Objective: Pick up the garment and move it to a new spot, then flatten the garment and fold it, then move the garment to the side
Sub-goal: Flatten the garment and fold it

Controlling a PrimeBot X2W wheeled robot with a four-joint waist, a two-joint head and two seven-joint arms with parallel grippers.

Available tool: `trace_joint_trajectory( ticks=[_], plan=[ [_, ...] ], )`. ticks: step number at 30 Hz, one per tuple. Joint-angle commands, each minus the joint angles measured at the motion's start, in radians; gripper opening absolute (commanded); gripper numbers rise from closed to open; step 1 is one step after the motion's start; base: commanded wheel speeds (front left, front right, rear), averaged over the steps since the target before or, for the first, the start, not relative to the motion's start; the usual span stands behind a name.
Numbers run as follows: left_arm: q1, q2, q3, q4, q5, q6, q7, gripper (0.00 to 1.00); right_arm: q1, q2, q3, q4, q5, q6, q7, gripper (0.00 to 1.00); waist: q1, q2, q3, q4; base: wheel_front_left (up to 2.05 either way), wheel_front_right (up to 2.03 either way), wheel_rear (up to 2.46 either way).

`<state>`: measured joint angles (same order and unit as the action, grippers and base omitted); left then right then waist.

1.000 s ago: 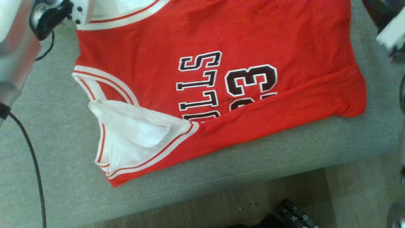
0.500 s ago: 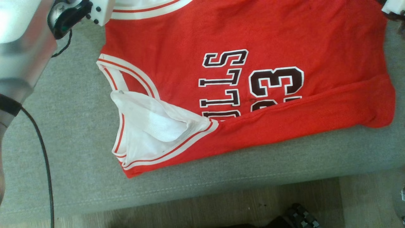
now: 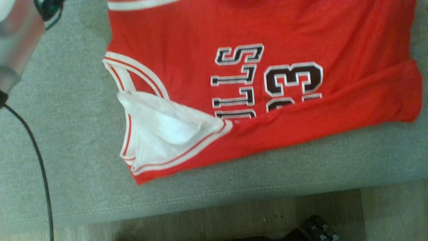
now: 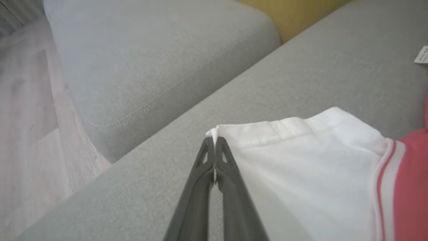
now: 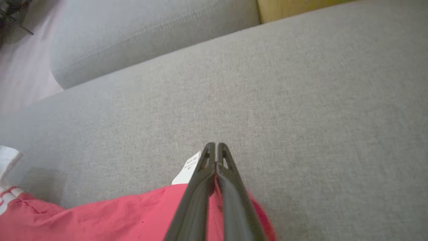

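- The grey sofa seat carries the garment, a red jersey spread flat. Its near fold lies close to the seat's front edge, so a careless pull could drag it toward the floor.
- The left pincer is clamped on the jersey's white corner by its very tip; so thin a bite may slip.
- The right pincer is closed on the red hem corner beside the label. Uneven lifting would bunch the cloth.
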<state>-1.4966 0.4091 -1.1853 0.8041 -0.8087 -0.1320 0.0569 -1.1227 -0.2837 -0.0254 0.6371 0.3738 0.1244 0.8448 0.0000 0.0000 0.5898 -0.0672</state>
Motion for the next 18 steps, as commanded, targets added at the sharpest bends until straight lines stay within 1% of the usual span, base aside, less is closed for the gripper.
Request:
trace_joint_trajectory(
  ticks=[1,5,8,11,13,16,18],
  plan=[
    [-0.083,0.033,0.044,0.005,0.017,0.002,-0.052,0.00,-0.038,-0.012,0.011,-0.032,0.032,0.006,-0.048,0.00,0.0000,0.0000,0.000,0.002,0.00,0.00,0.00],
    [-0.102,0.023,0.062,0.034,0.025,0.008,-0.144,0.00,-0.050,-0.044,0.022,-0.025,0.073,0.006,-0.141,0.00,0.0000,0.0000,-0.003,0.010,0.00,0.00,0.00],
    [-0.106,0.016,0.081,0.054,0.019,0.011,-0.205,0.00,-0.053,-0.066,0.042,-0.023,0.115,0.006,-0.189,0.00,0.0000,0.0000,-0.009,0.018,0.00,0.00,0.00],
    [-0.083,0.013,0.094,0.063,-0.017,0.008,-0.218,0.00,-0.035,-0.082,0.072,-0.029,0.168,0.006,-0.207,0.00,0.0000,0.0000,-0.020,0.023,0.00,0.00,0.00],
    [-0.060,0.022,0.100,0.050,-0.047,0.005,-0.219,0.00,-0.013,-0.093,0.095,-0.044,0.212,0.006,-0.210,0.00,0.0000,0.0000,-0.029,0.026,0.00,0.00,0.00],
    [-0.013,0.045,0.114,0.001,-0.104,0.003,-0.225,0.00,0.029,-0.124,0.123,-0.071,0.269,0.006,-0.209,0.00,0.0000,0.0000,-0.042,0.034,0.00,0.00,0.00],
    [0.032,0.060,0.129,-0.062,-0.169,0.002,-0.216,0.00,0.061,-0.150,0.138,-0.087,0.294,0.006,-0.206,0.00,0.0000,0.0000,-0.049,0.041,0.00,0.00,0.00]
  ],
)
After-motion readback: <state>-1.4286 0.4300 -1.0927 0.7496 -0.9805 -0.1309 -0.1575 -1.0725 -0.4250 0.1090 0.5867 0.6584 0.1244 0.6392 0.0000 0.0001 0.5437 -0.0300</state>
